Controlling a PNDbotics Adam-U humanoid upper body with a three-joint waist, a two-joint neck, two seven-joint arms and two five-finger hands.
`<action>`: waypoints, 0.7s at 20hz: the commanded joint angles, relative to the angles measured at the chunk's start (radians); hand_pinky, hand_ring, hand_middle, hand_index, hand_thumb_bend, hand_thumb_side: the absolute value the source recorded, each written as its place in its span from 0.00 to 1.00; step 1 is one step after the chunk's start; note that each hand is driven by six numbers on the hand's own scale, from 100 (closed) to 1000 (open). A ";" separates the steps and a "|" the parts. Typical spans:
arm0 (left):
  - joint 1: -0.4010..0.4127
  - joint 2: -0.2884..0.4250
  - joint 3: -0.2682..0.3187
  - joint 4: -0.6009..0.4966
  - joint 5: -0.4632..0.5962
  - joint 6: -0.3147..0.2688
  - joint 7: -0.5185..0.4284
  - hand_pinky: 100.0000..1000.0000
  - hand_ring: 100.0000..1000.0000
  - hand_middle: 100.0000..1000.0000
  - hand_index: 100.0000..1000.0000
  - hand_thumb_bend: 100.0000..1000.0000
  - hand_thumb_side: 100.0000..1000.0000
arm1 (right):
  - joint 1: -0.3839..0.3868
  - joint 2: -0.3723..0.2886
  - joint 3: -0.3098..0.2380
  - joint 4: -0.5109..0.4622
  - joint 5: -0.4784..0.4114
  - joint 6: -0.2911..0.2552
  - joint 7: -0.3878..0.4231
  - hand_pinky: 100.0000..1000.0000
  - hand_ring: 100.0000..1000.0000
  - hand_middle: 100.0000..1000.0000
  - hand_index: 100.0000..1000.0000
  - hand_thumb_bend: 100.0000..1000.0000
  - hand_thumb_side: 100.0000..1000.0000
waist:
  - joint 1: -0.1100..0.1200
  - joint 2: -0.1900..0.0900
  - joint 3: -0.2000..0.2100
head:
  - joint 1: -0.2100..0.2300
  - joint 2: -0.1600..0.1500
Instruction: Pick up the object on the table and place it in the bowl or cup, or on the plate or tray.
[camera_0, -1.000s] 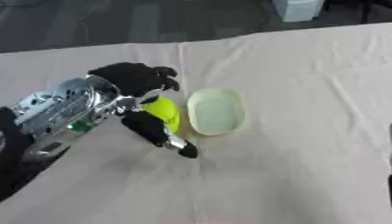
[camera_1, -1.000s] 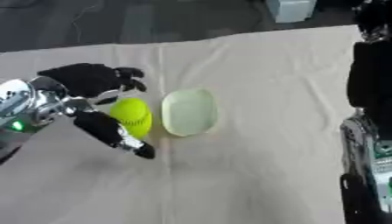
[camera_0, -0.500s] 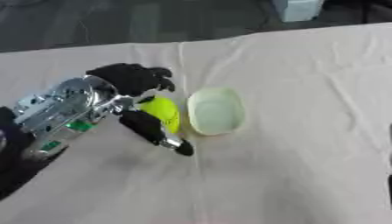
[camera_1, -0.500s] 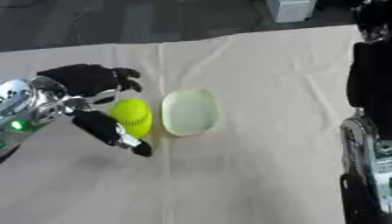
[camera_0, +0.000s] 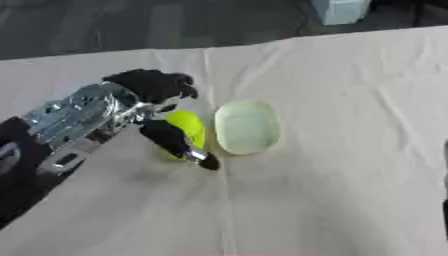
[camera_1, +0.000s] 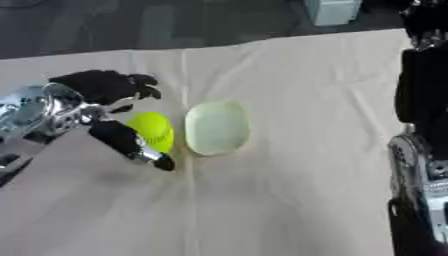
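A bright yellow-green ball (camera_1: 152, 131) is seen sitting on the table (camera_1: 289, 150), which is covered with a wrinkled cream cloth. It's round and smooth-looking, with a faint darker line curving across its surface. It's parked just beside the left edge of a pale green oval dish (camera_1: 216, 127), with a small gap between them. The dish is shallow with a low rim and has nothing in it.

The left hand (camera_0: 156, 107) is wide open beside the ball: the black fingers (camera_0: 150, 83) are held up above and behind it, and the thumb (camera_0: 175, 142) is stretched down along the near side, its tip well above the cloth just past the ball. So the ball isn't gripped between thumb and fingers, and is just sitting on the cloth. The silver wrist and forearm come in from the lower left.

The right arm (camera_1: 424, 150) is only shown at the right edge of the right eye view, hanging well apart from the ball and dish; only part of the hand is in the picture.
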 joint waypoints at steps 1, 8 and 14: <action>-0.025 -0.006 0.013 0.025 -0.014 0.071 -0.066 0.57 0.71 1.00 0.95 0.92 0.89 | -0.008 -0.010 -0.003 -0.009 -0.007 -0.003 0.004 0.73 0.81 0.90 0.92 0.00 0.85 | -0.004 -0.013 -0.001 | 0.001 -0.002; -0.052 -0.049 0.011 0.103 -0.037 0.072 -0.066 0.57 0.71 1.00 0.96 0.92 0.89 | -0.009 -0.008 -0.004 -0.009 -0.009 -0.003 0.009 0.73 0.81 0.90 0.92 0.00 0.85 | -0.005 -0.009 -0.006 | 0.001 -0.003; -0.052 -0.059 0.003 0.138 -0.036 0.062 -0.066 0.58 0.73 1.00 0.96 0.90 0.87 | -0.009 -0.006 -0.005 -0.009 -0.011 -0.002 0.012 0.73 0.81 0.90 0.93 0.00 0.85 | -0.002 -0.007 -0.008 | 0.000 0.002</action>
